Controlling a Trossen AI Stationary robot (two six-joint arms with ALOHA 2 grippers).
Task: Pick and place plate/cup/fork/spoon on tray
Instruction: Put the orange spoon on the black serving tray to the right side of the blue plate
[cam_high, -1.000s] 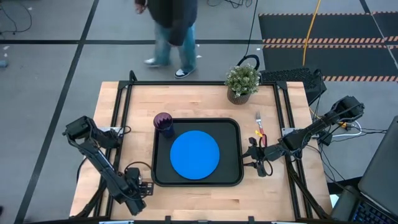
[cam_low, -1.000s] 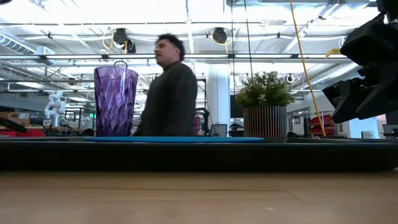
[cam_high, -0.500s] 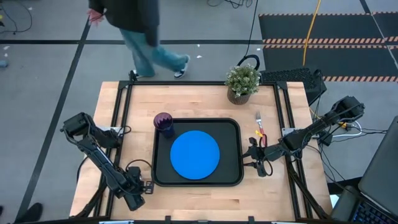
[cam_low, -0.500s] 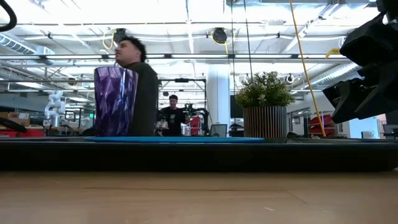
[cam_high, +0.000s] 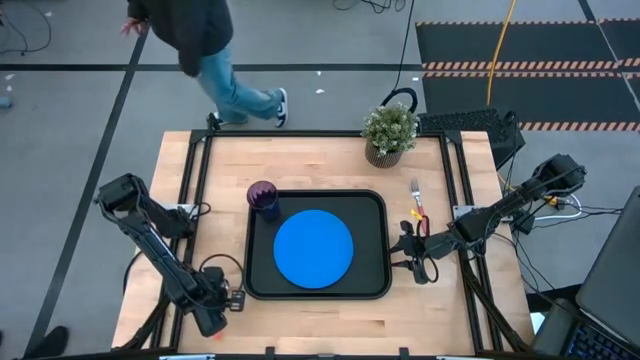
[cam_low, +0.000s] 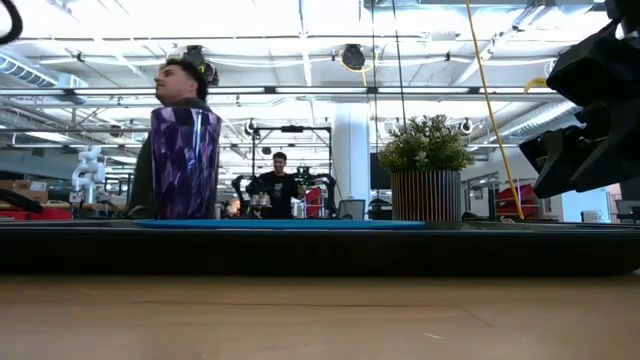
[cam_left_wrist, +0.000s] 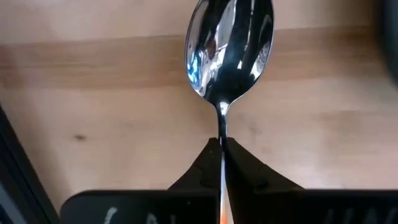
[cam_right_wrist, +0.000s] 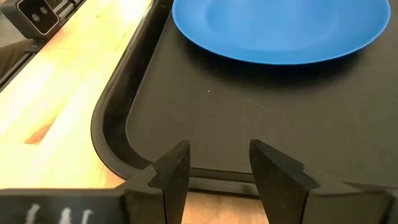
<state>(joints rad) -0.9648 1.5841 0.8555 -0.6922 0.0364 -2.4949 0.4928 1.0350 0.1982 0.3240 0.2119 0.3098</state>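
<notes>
Gripping one spoon (cam_left_wrist: 229, 46): left claw (cam_left_wrist: 222, 149) | right claw (cam_right_wrist: 214, 163) apart | one plate (cam_high: 313, 248)

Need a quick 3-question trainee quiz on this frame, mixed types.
1. True or false: the flat round bright blue plate lies on the large black rectangular plastic tray.
2. The left gripper is shut on: A) the red-handled fork B) the orange-handled spoon C) nothing
3. Fill in: the translucent purple plastic cup stands in the tray's far-____ corner in the high view.

Key: 1 true; 2 B; 3 left.
</notes>
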